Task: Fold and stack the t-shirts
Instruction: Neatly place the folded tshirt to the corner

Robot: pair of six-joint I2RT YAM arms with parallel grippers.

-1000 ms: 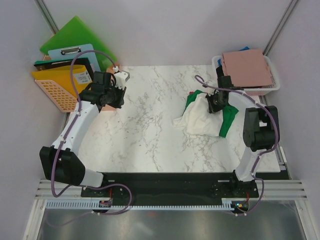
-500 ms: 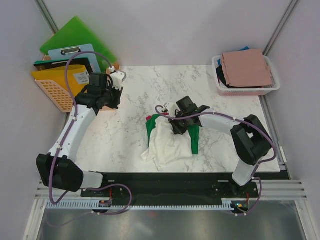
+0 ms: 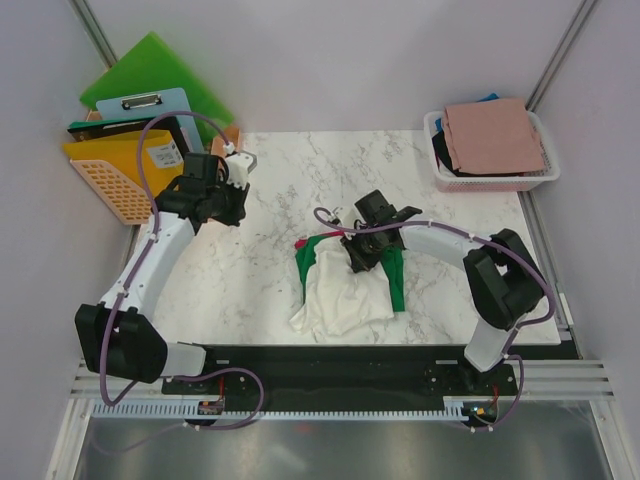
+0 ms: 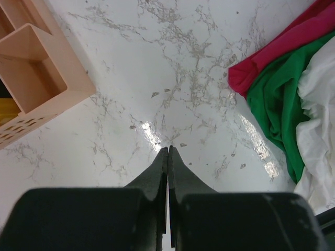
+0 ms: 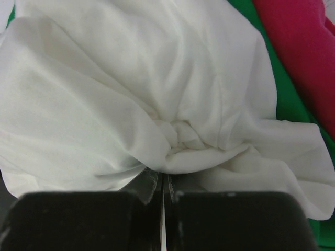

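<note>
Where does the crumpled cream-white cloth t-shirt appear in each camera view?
Top external: cream-white cloth t-shirt, centre, toward the table's near edge.
Left wrist: at the right edge.
Right wrist: fills most of the picture.
Shared landmark: green cloth t-shirt bordering it.

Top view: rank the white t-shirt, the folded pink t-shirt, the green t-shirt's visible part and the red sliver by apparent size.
1. pink t-shirt and white t-shirt: too alike to rank.
2. green t-shirt, edges only.
3. red t-shirt, a mere sliver.
</note>
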